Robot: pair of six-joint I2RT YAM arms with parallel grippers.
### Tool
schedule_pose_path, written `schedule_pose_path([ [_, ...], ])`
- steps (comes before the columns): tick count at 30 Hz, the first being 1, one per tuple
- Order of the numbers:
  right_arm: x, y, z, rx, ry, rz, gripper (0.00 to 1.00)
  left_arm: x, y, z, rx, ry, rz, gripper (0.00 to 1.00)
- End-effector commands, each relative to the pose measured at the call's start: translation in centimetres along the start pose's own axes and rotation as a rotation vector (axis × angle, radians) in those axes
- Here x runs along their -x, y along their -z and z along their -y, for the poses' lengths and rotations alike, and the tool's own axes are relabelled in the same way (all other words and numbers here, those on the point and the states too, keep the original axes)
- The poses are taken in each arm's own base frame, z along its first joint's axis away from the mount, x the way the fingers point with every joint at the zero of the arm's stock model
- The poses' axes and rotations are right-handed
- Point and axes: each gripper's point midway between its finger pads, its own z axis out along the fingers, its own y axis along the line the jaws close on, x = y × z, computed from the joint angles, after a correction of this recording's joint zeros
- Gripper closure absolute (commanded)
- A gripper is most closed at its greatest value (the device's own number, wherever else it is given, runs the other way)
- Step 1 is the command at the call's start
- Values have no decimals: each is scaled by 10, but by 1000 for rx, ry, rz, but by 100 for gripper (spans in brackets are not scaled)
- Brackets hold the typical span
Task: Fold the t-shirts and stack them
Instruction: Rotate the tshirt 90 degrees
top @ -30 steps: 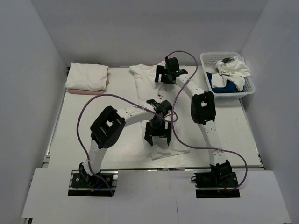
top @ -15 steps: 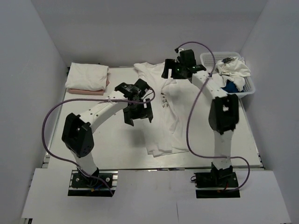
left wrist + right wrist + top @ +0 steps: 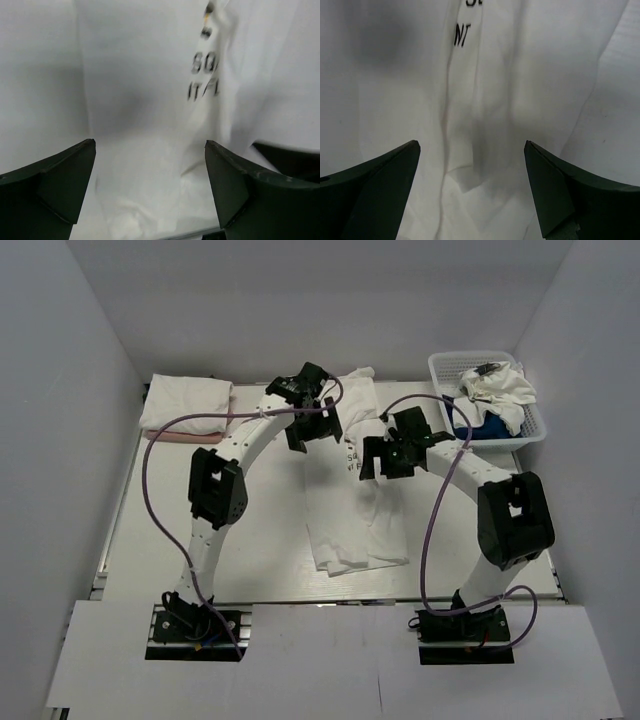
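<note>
Left gripper [image 3: 312, 430] and right gripper [image 3: 385, 458] both stand wide open, holding nothing. Within the last second the left has swung out to the collar end of the printed t-shirt [image 3: 350, 525], while the right has drawn back to its right flank. Spreading appears complete; folding is next. The shirt lies flat at table centre, directly beneath both.

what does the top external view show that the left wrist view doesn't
Only the top external view: the folded white t-shirt on a pink one at the far left, the basket of clothes at the far right, and the full outline of the spread t-shirt.
Only the left wrist view: the left gripper with its open fingers up close, and fine creases beside the lettering.
Both: the spread t-shirt, white with dark lettering.
</note>
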Motion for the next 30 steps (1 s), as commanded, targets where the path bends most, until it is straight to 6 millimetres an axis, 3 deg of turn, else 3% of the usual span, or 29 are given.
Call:
schedule_pose_path([
  [1, -13, 14, -7, -18, 21, -8, 10, 44, -10, 23, -97, -47, 80, 0],
  [2, -16, 23, -6, -47, 18, -3, 10, 49, -18, 31, -121, -49, 90, 0],
  [3, -35, 23, 3, -91, -9, -33, 10, 57, -33, 43, -172, -52, 114, 0],
  [4, -31, 33, 13, -168, -9, 6, 10, 63, -38, 50, -227, -60, 115, 0],
  [5, -37, 44, 10, -177, -4, 7, 11, 62, -46, 53, -249, -63, 118, 0],
  [6, -57, 45, 17, -214, -27, -25, 11, 73, -52, 64, -302, -70, 165, 0],
  [8, -77, 55, 14, -237, -49, -47, 15, 71, -62, 73, -348, -70, 152, 0],
  [10, -101, 53, 14, -251, -100, -87, 20, 70, -79, 72, -339, -68, 140, 0],
  [13, -114, 50, 0, -215, -108, -97, 33, 72, -91, 64, -294, -60, 150, 0],
  [16, -112, 36, -13, -191, -87, -108, 38, 52, -113, 45, -237, -43, 91, 0],
  [19, -110, 26, -23, -201, -52, -122, 38, 37, -119, 34, -215, -40, 48, 0],
  [22, -108, 12, -17, -252, -58, -119, 40, 31, -122, 27, -191, -37, 35, 0],
  [26, -108, -1, -3, -353, -111, -113, 51, 23, -127, 20, -172, -35, 12, 0],
  [30, -94, -7, -16, -307, -120, -86, 53, 16, -131, 16, -166, -43, -9, 0],
])
